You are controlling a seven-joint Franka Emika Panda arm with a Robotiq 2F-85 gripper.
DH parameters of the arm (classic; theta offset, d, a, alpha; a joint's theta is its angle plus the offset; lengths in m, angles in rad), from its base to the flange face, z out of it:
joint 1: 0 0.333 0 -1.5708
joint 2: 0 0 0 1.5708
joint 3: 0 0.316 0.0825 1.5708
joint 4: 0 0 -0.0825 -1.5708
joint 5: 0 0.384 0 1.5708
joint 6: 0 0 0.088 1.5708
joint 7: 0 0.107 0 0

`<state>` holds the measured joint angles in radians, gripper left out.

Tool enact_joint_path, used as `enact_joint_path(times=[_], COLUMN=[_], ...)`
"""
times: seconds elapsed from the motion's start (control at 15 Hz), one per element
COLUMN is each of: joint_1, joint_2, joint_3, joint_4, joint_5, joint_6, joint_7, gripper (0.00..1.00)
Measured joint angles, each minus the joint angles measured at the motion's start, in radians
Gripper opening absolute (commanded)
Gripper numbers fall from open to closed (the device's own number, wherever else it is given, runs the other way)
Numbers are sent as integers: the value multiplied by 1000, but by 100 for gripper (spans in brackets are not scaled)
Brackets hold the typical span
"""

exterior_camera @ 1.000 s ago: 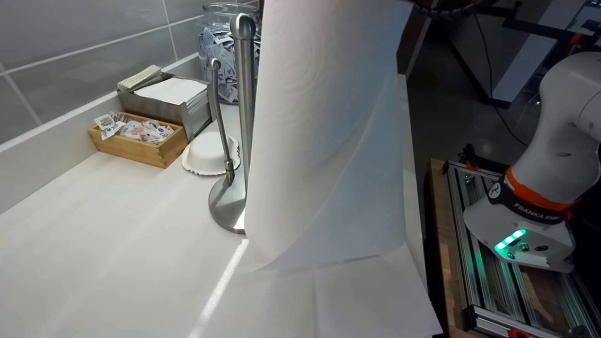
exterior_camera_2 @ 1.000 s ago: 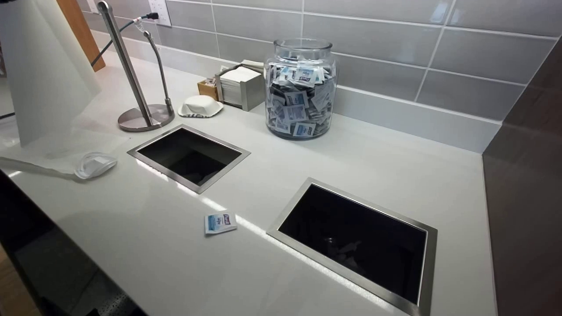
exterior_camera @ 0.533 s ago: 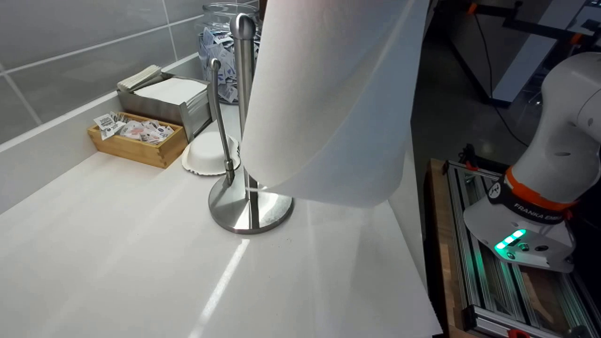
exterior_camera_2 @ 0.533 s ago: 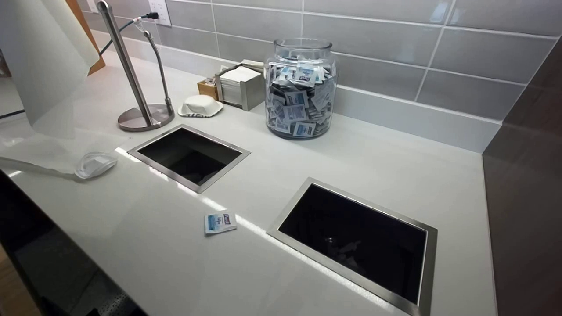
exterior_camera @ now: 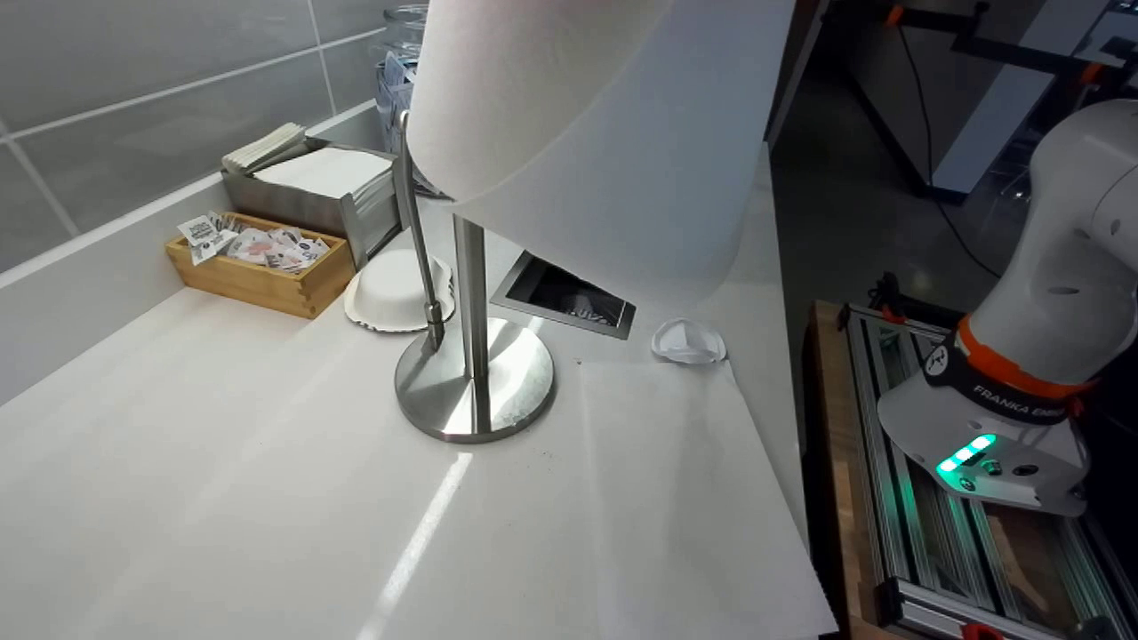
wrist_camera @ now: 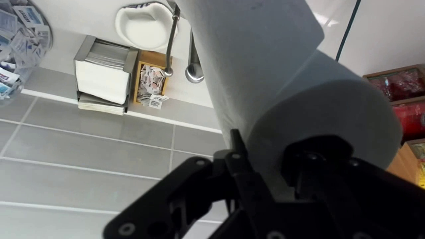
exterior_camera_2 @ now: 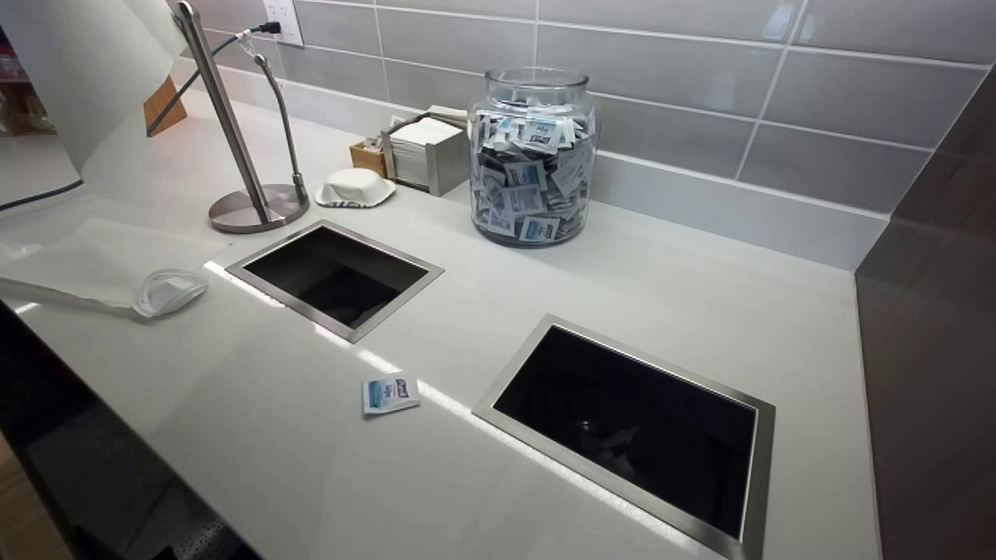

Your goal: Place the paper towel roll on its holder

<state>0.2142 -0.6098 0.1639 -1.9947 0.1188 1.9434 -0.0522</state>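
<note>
In an exterior view, free room spans the white foreground countertop (exterior_camera: 267,498). A curved steel side arm (exterior_camera: 414,213) and an upside-down white paper bowl (exterior_camera: 388,289) block the wall side of the steel post (exterior_camera: 471,284).

Glare streaks the glossy white desk (exterior_camera: 222,462) in both exterior views; in the wrist view, the white paper towel roll (wrist_camera: 275,76) has a shadowed end, the black jointed pincer (wrist_camera: 274,146) blurred.

The paper towel roll (exterior_camera: 587,133) is white, the holder (exterior_camera_2: 232,136) silver, the gripper (wrist_camera: 274,149) low in the wrist view black, and the tiles (exterior_camera_2: 654,62) grey with pale lines.
</note>
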Motion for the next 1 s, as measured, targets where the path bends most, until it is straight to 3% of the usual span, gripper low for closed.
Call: enact_joint_path(times=[1.0], joint_1=[-46], joint_2=[-33], joint_3=[49], joint_4=[114], joint_5=[-81], joint_6=[-25], joint_7=[117], gripper=[7])
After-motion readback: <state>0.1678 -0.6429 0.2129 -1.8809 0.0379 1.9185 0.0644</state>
